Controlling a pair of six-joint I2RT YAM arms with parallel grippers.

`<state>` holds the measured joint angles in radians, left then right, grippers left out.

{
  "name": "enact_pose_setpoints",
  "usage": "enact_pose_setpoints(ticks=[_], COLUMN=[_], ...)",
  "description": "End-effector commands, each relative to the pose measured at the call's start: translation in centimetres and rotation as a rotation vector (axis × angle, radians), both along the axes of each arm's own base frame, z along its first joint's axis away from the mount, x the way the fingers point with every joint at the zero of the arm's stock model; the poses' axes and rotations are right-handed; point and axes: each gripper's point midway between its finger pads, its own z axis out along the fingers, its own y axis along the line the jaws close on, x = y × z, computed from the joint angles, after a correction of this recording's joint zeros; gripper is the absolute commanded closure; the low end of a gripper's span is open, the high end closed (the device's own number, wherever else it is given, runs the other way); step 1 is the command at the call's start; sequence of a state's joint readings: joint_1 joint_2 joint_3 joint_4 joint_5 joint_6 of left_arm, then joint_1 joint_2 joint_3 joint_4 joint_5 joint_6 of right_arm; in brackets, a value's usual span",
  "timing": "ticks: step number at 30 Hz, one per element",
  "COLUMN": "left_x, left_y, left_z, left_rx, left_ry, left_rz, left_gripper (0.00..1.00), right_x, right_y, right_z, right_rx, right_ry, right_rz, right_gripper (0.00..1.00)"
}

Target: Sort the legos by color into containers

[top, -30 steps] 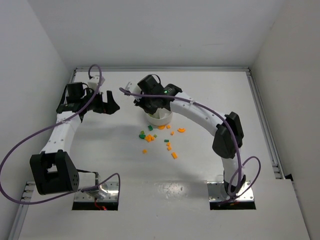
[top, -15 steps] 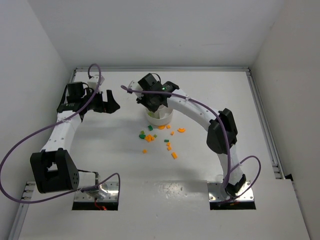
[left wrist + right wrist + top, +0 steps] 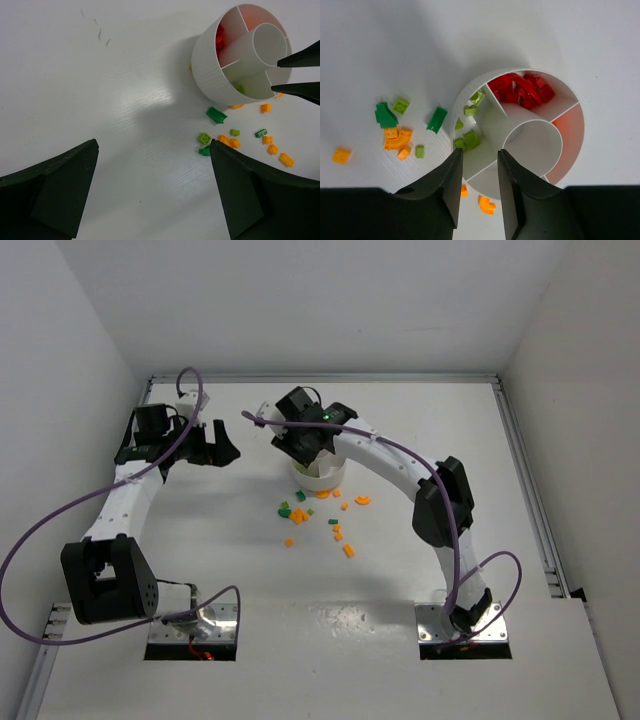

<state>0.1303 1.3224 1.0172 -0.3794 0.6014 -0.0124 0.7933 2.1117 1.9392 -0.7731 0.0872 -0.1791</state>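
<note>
The round white dish stands mid-table, with a central cup and wedge compartments around it. One wedge holds red legos and the neighbouring one holds light green legos. My right gripper hovers over the green wedge, open, with nothing between its fingers. It also shows in the top view. Loose orange and green legos lie on the table in front of the dish. My left gripper is wide open and empty, well to the left of the dish.
A dark green curved brick lies well away from the dish's outer wall. An orange curved piece sits beneath my right fingers. White walls enclose the table on three sides. Purple cables loop from both arms.
My right gripper's jaws have parted over the green wedge. The right arm's elbow shifted left a second ago and has held since. The left arm has not moved.
</note>
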Motion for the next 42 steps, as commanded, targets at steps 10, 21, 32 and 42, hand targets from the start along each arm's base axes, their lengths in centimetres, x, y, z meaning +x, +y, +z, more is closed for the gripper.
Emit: enact_pose_setpoints(ticks=[10,21,32,42], left_x=[0.6,0.6,0.6,0.7], left_y=[-0.3,0.3,0.6,0.9], left_z=[1.4,1.7,1.6,1.4], left_rx=[-0.002,0.005,0.010,0.010], left_ry=[-0.047,-0.060,-0.054,-0.054], left_rz=[-0.003,0.025,0.046,0.055], left_gripper=[0.00,0.00,0.00,0.00], right_x=[-8.9,-7.3,-5.4,-4.4], right_y=[3.0,6.2,7.7,6.7], right_z=[-2.6,-4.5,-6.3,-10.3], right_rx=[0.090,0.112,0.125,0.071], right_ry=[0.247,0.229,0.211,0.246], right_rz=[0.203,0.105,-0.041,-0.122], right_gripper=[0.83,0.82,0.69,0.68])
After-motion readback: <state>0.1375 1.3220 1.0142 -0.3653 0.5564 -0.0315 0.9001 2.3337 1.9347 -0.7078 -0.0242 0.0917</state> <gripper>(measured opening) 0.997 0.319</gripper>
